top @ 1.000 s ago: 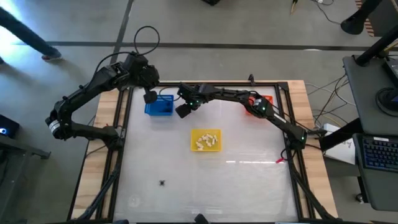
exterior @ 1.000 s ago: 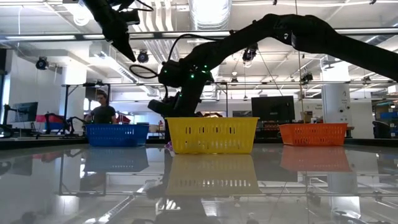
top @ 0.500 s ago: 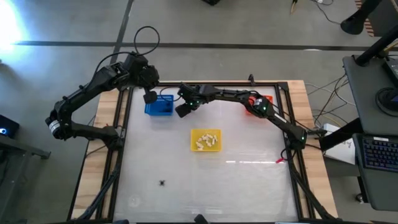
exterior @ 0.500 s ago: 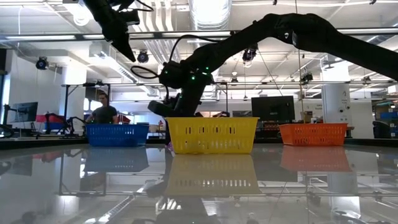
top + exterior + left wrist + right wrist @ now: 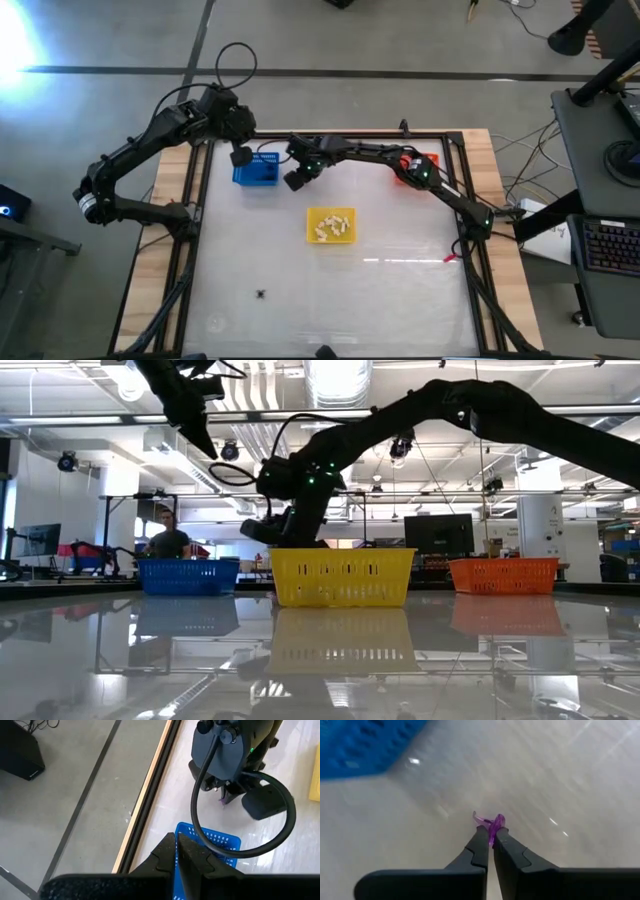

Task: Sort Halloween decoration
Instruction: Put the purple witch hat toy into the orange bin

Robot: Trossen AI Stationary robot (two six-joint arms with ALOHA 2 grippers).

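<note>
My right gripper is low over the table between the blue basket and the yellow basket, shut on a small purple trinket. The trinket also shows in the left wrist view under the right hand. My left gripper hangs shut, high over the blue basket's far left corner, with nothing in it. Cream trinkets lie in the yellow basket. A black spidery trinket lies on the table toward the near left. My right gripper pinches the purple trinket between its two fingertips, by a thin part near the trinket's middle. The fingers slant down from the table's right. A curved purple end sticks out past the tips. Whether the trinket touches the table, I cannot tell.
An orange basket stands at the far right under the right arm. The three baskets stand in a row in the low view, the yellow one nearest. A person stands in the room beyond the table.
My right gripper has shut on the purple trinket while staying in place. In the low view the purple speck that lay on the table at the yellow basket's left corner no longer shows there.
</note>
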